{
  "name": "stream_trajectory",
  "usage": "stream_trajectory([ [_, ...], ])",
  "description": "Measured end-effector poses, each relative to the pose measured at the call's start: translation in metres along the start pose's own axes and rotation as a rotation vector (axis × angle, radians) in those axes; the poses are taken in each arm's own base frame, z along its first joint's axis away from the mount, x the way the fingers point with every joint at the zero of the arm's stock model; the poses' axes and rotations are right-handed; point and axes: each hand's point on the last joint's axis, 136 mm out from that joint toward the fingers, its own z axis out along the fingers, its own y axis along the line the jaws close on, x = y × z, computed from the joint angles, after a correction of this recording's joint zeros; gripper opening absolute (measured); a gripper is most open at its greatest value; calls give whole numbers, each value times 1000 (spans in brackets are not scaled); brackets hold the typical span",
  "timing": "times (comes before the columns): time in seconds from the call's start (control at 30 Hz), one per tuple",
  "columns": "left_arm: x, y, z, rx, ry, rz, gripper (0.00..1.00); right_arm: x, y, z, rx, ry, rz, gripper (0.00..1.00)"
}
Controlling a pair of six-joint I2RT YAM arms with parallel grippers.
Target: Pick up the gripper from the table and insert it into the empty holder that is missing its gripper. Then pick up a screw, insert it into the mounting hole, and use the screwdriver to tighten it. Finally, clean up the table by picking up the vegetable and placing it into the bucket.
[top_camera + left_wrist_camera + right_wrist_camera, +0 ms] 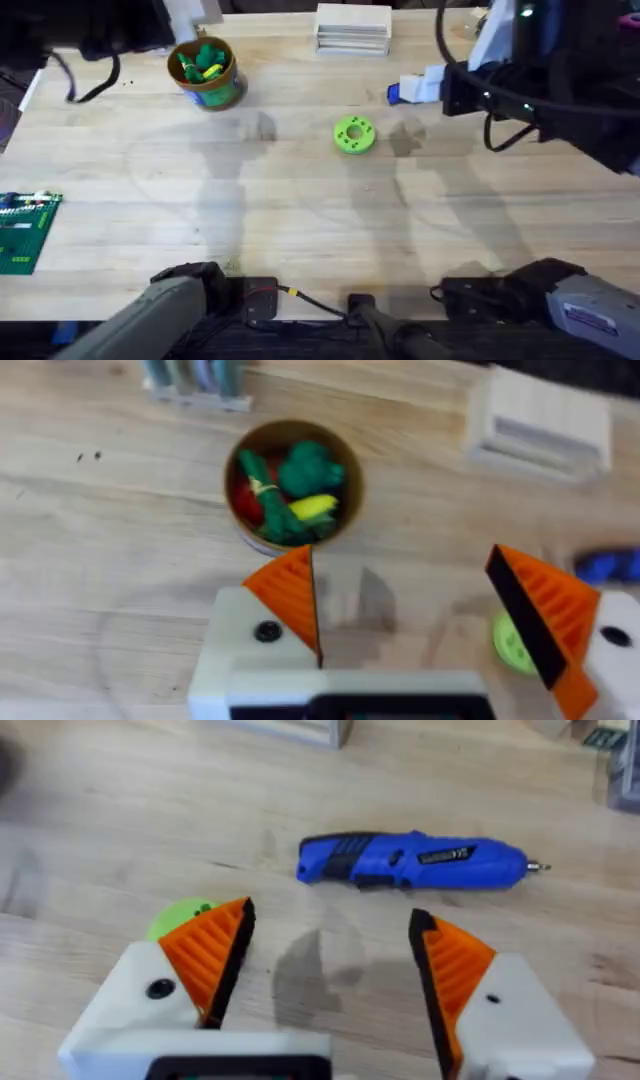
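Left gripper [415, 620] wide open, empty, bucket [292, 482] just beyond; right gripper [330, 955] likewise, screwdriver [415, 860] ahead.

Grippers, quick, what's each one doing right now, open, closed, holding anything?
Left gripper: open, holding nothing, near the bucket.
Right gripper: open, holding nothing, near the screwdriver.

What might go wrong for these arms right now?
The screwdriver is round and lies loose on the table, so the open right gripper may roll it away by nudging it. The bucket looks nearly full; another vegetable dropped from the open left gripper might spill out.
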Motion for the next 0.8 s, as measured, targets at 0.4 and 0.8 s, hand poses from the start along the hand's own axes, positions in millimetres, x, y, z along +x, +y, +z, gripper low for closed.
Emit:
stream_trajectory([
  [0.4,38,-72,-130,227,-175,306,333,-49,12,-81,-76,-272,8,991],
  [0.8,41,-77,-164,249,-283,326,995,-27,8,-80,-62,-187,-2,992],
])
